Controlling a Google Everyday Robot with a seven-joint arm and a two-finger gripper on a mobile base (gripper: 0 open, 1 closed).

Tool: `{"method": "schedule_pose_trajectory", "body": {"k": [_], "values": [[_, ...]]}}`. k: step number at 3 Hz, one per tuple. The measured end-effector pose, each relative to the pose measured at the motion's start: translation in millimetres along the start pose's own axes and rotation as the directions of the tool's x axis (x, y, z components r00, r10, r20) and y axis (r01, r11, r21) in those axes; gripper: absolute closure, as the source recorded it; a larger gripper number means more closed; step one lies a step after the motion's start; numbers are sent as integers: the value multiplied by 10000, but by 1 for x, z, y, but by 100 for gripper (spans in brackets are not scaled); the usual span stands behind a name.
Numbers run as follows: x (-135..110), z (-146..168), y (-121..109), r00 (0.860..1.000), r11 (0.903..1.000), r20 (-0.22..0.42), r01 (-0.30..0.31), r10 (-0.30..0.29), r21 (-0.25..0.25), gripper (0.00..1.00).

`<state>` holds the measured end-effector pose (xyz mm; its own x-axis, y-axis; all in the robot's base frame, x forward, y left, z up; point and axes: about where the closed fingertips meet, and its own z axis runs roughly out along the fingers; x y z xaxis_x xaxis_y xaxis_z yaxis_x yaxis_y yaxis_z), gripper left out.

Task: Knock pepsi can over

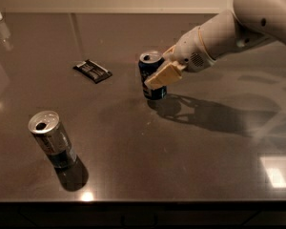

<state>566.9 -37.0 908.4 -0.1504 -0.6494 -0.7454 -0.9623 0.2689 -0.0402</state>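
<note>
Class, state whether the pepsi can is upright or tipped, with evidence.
Upright: the pepsi can is held just off the table, silver top facing up. The end effector is at its side.
</note>
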Motion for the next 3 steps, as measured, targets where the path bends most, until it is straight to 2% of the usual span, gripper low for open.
{"method": "schedule_pose_trajectory", "body": {"k": [1, 2, 3], "values": [[1, -22, 3, 9791, 9990, -1986, 453, -440, 17, 100], [8, -45, 6, 9152, 9958, -3939, 918, -857, -36, 100], [20, -60, 7, 8407, 9940, -5322, 1077, -997, -160, 100]]}}
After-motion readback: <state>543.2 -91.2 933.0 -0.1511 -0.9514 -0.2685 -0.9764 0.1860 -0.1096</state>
